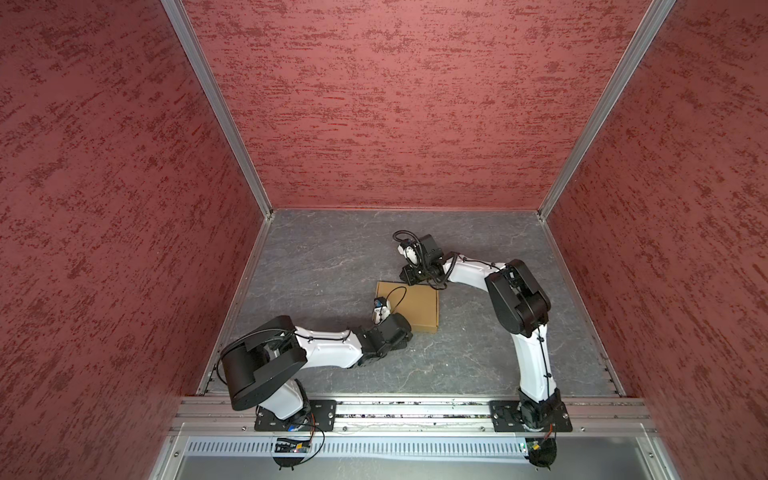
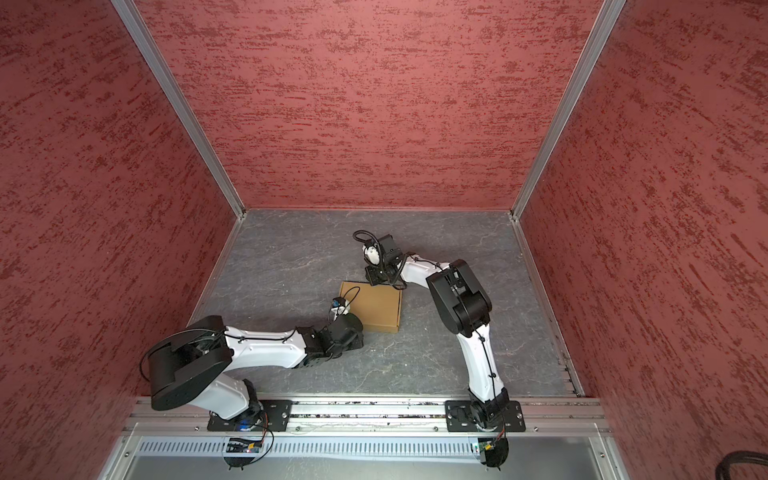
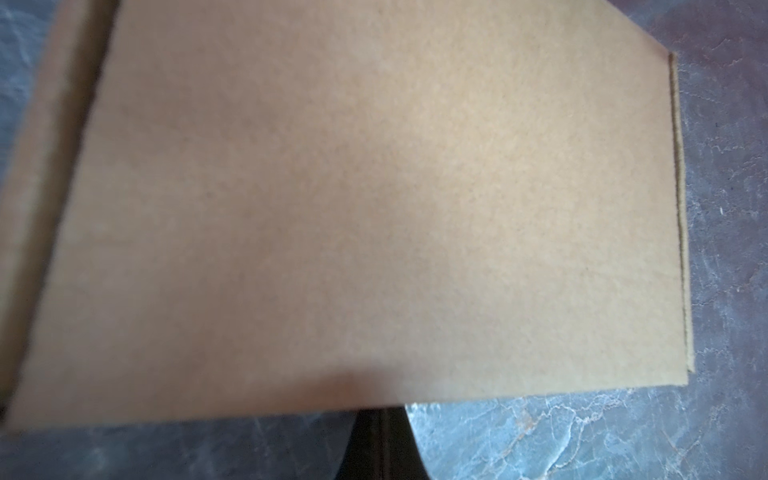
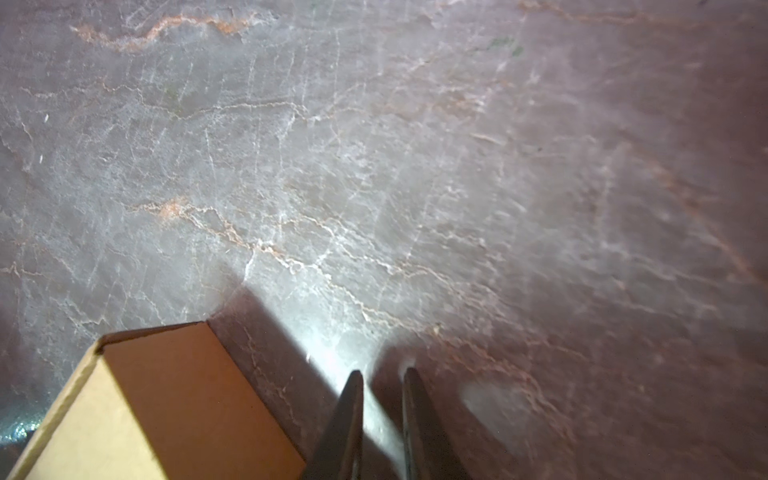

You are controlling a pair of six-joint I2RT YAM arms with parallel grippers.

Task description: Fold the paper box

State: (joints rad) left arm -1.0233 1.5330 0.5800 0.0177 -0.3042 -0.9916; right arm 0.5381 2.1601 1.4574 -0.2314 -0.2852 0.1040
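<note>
The paper box [image 1: 415, 303] [image 2: 376, 303] lies closed and flat on the grey table in both top views, a plain tan cardboard rectangle. Its lid [image 3: 353, 208] fills the left wrist view. My left gripper [image 3: 381, 415] is shut at the box's near edge, and that edge hides its tips. In the top views its wrist [image 1: 388, 330] covers the box's near left corner. My right gripper [image 4: 382, 374] hovers over bare table just past the box's far edge. Its fingers stand a narrow gap apart with nothing between them. It also shows in the top views as the right gripper [image 1: 411, 275] [image 2: 375, 276].
The grey stone-patterned table [image 1: 332, 266] is enclosed by red textured walls [image 1: 395, 104] at the back and on both sides. An aluminium rail [image 1: 415, 409] carrying both arm bases runs along the front edge.
</note>
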